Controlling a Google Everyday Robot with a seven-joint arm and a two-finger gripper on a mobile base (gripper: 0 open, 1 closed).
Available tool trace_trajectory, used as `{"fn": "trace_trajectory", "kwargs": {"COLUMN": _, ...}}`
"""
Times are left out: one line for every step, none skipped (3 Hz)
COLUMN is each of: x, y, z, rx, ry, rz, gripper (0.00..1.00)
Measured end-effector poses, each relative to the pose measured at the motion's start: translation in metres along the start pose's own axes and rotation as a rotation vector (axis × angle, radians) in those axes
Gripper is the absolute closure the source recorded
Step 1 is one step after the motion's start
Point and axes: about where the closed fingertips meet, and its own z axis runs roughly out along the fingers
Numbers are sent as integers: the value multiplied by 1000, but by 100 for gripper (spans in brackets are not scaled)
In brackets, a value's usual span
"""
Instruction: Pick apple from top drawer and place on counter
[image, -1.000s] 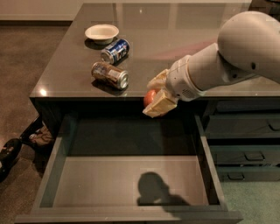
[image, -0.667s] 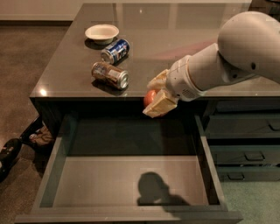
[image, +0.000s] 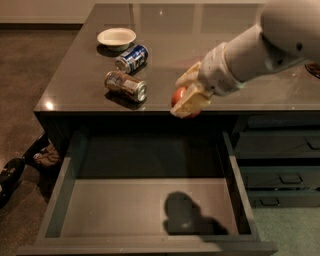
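Note:
My gripper (image: 184, 96) is shut on the small red apple (image: 178, 95) and holds it at the front edge of the dark glossy counter (image: 210, 45), just above its surface. The pale fingers (image: 190, 105) wrap the apple, so only its left side shows. The white arm reaches in from the upper right. The top drawer (image: 150, 215) stands pulled fully open below, its flat grey bottom bare, with the shadow of the gripper and apple on it.
On the counter to the left lie a brown can (image: 126, 86) and a blue can (image: 132, 58) on their sides, with a white bowl (image: 116, 37) behind them. Narrower dark drawers (image: 280, 175) sit at right. Shoes (image: 20, 170) lie on the floor at left.
The gripper with the apple has risen and moved a little back and right, from over the drawer's rear to the counter's front edge.

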Motion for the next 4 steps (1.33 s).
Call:
{"fn": "trace_trajectory", "kwargs": {"x": -5, "y": -55, "z": -28, "rx": 64, "ry": -10, "rz": 37, "gripper": 100}}
{"fn": "trace_trajectory", "kwargs": {"x": -5, "y": -55, "z": -28, "rx": 64, "ry": -10, "rz": 37, "gripper": 100}}
{"fn": "trace_trajectory", "kwargs": {"x": -5, "y": -62, "z": -22, "rx": 46, "ry": -4, "rz": 29, "gripper": 100}}
{"fn": "trace_trajectory", "kwargs": {"x": 4, "y": -80, "z": -3, "rx": 6, "ry": 9, "rz": 43, "gripper": 100}}
